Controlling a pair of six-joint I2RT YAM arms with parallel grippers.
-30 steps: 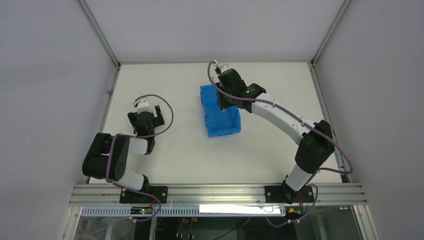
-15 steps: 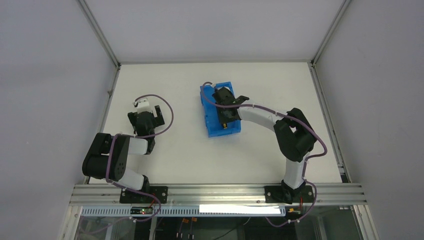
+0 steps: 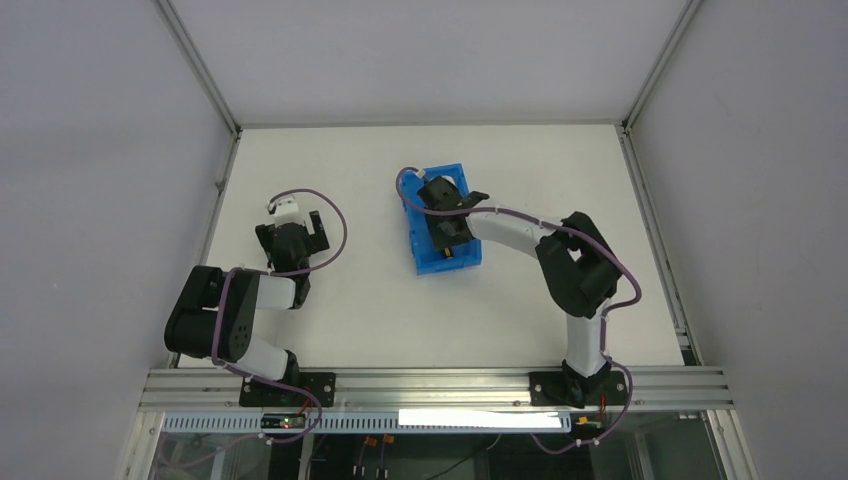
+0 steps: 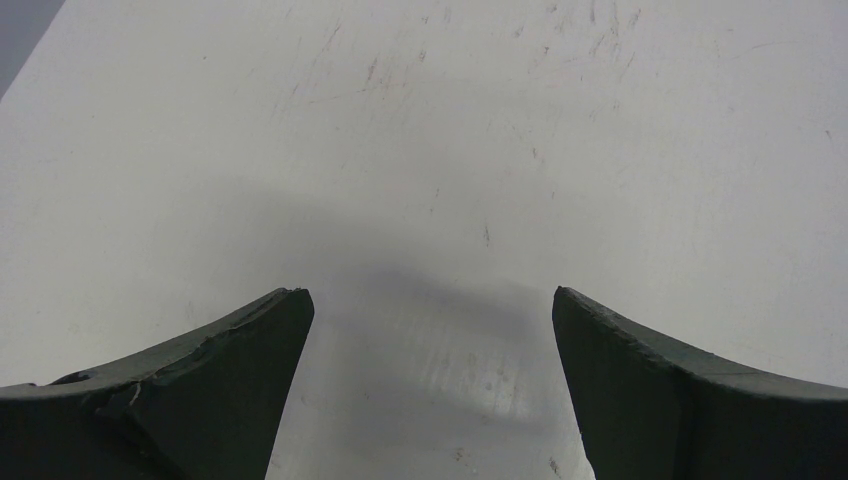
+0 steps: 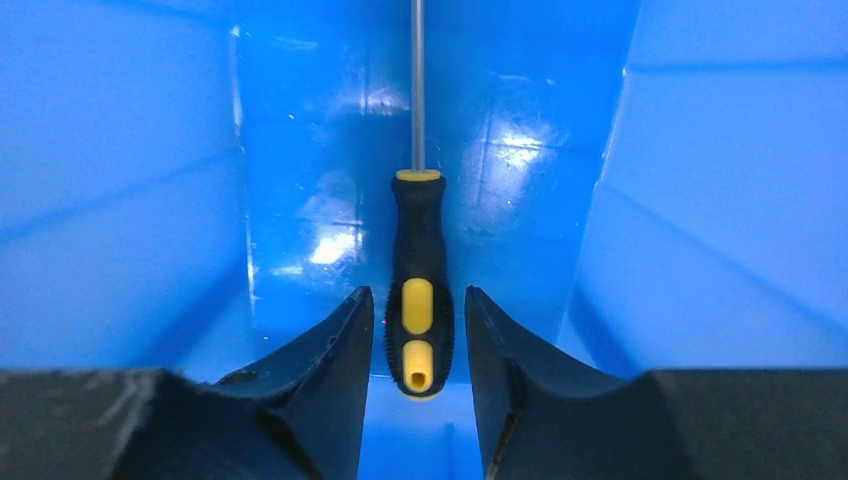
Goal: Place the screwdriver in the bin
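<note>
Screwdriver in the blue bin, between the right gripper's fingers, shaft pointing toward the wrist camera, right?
No: the shaft points away from the camera, handle end nearest. The screwdriver is in the blue bin, between the fingers of the right gripper. Right wrist view shows it.

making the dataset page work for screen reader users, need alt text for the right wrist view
A black and yellow screwdriver sits inside a bright blue bin, its thin shaft pointing away from the camera. The right gripper straddles the handle, with a narrow gap on each side.
</note>
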